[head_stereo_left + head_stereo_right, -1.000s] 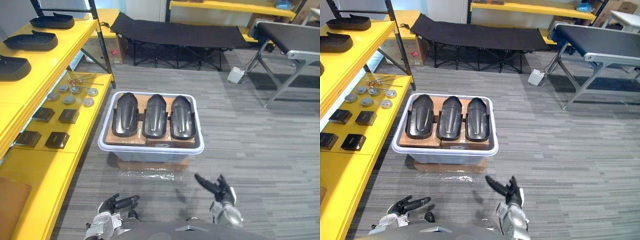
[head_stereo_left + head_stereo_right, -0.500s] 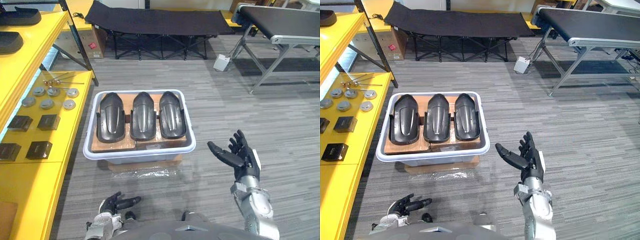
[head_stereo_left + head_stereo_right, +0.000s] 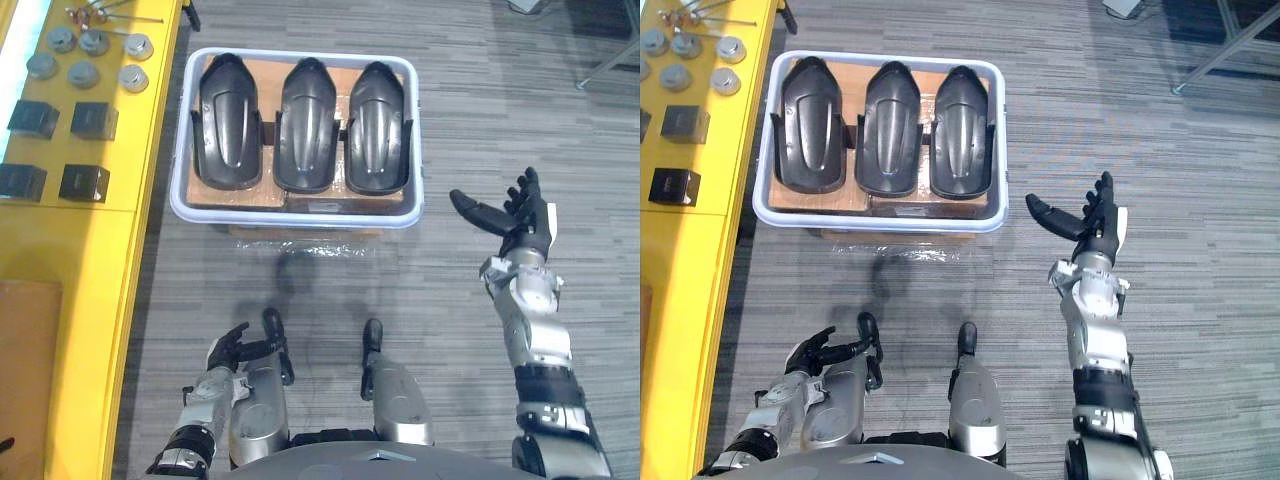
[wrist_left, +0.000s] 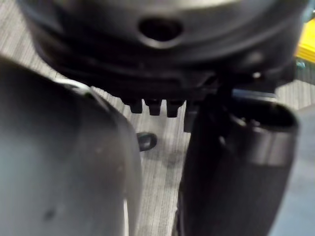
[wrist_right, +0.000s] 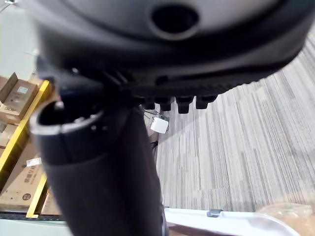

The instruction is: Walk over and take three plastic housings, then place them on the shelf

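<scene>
Right arm is the big change: a second ago the right hand (image 3: pixel 524 226) was down low, well short of the bin (image 3: pixel 300 218), and now it's up and stretched out, just off the bin's near right corner. The whole view has shifted as well, so the camera has moved and now looks pretty much straight down on the bin. That's not the bin sliding, I think the robot has just closed in on it.

Fingers on the right hand are spread apart with the thumb sticking out toward the bin, nothing in it. The left hand (image 3: pixel 228 350) is well short of the bin's near edge, down by the body, with fingers loosely bent and also holding nothing.

All three housings are untouched, lying side by side in the bin: the left housing (image 3: pixel 227 120), the middle housing (image 3: pixel 309 123) and the right housing (image 3: pixel 378 125). The right one is nearest the raised hand, though they're clearly apart.

My read is that the walking part is basically done and this is the wind-up for the first grab. Nothing has been picked yet, so all three trips to the shelf (image 3: pixel 60 260), which runs along the bin's left side, are left to do. The blocks (image 3: pixel 83 182) and discs (image 3: pixel 133 77) already take up the shelf space beside the bin.
</scene>
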You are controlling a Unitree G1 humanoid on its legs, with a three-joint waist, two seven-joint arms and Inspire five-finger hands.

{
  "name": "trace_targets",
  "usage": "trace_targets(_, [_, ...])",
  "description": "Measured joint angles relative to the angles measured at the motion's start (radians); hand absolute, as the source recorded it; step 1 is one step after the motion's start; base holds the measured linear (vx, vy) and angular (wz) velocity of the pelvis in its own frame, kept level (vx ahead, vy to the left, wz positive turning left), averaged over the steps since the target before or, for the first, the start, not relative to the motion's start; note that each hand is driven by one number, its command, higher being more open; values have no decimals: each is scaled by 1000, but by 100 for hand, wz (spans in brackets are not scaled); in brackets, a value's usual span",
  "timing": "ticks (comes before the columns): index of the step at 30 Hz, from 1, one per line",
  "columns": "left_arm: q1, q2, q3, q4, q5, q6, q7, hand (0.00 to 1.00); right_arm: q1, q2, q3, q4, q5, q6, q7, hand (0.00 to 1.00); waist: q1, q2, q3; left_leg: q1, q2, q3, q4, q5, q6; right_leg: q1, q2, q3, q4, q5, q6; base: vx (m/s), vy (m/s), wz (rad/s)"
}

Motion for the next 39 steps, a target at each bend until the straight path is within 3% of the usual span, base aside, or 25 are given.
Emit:
trace_targets(4, [-38, -5, -6, 38, 0, 1, -13, 100, -156, -96, -1, 83, 17, 32, 6, 100, 4, 27, 18, -20, -5, -21, 13, 7, 9, -15, -2, -1, 19, 9, -2, -22, 34, 13])
trace_targets(9, [-42, -10, -6, 42, -4, -4, -29, 100, -273, -150, 19, 201, 17, 40, 37, 100, 6, 37, 23, -35, -18, -36, 17, 12, 17, -20, -13, -7, 20, 10, 0, -21, 37, 8])
trace_targets(12, [-65, -29, -6, 59, -5, -7, -45, 100, -325, -203, 34, 251, 16, 41, 56, 100, 17, 68, 40, -47, -27, -55, 32, 14, 23, -22, -20, -9, 21, 12, 3, -33, 35, 8])
trace_targets(17, [-65, -44, -9, 58, -6, -11, -63, 100, -400, -244, 55, 310, 16, 65, 89, 100, 27, 97, 44, -49, -28, -63, 33, 20, 27, -25, -21, -23, 31, 12, 5, -43, 10, 2])
trace_targets(23, [-65, -51, -18, 59, -19, -12, -72, 100, -483, -249, 87, 414, 16, 96, 135, 100, 31, 109, 46, -50, -28, -64, 31, 31, 28, -30, -22, -33, 38, 10, 7, -52, 0, 0])
trace_targets(29, [-65, -61, -56, 59, -37, -26, -103, 100, -527, -285, 130, 528, 9, 137, 189, 100, 54, 148, 47, -51, -30, -72, 3, 62, 25, -41, -26, -57, 52, -6, 23, -55, -15, 4])
trace_targets(39, [-65, -60, -65, 68, -51, -29, -114, 100, -623, -288, 191, 654, -79, 174, 249, 100, 60, 153, 46, -45, -26, -84, -48, 106, 23, -56, -25, -71, 67, -6, 22, -25, -10, 4])
